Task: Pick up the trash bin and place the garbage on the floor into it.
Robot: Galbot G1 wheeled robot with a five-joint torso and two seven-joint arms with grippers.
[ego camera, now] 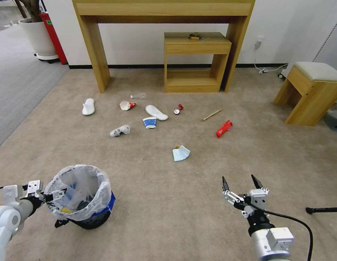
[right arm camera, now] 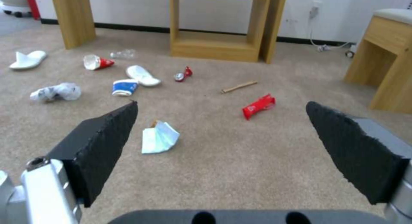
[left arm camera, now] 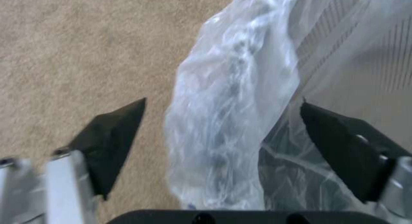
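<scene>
Two tools in view. Left tool (ego camera: pixel 54 195) at bin (ego camera: pixel 89 214) rim, fingers spread wide, one outside (left arm camera: pixel 109 143), one inside (left arm camera: pixel 343 143), straddling bag-covered wall, not clamped. Bin stood on floor (ego camera: pixel 168 203) near left. Right tool (ego camera: pixel 241 183) hovered high over carpet, wide open, empty. Garbage scattered ahead: slippers (ego camera: pixel 88 107), cups (ego camera: pixel 150 122), bottle (ego camera: pixel 138 96), can (ego camera: pixel 179 109), stick (ego camera: pixel 211 115), wrapper (ego camera: pixel 224 128), blue paper (ego camera: pixel 181 153) nearest.

The head view looks down from high over the floor (ego camera: pixel 168 188) toward 12 o'clock, the right wrist view shares its litter from lower, and the left wrist view sits close against the trash bin (left arm camera: pixel 231 121).
</scene>
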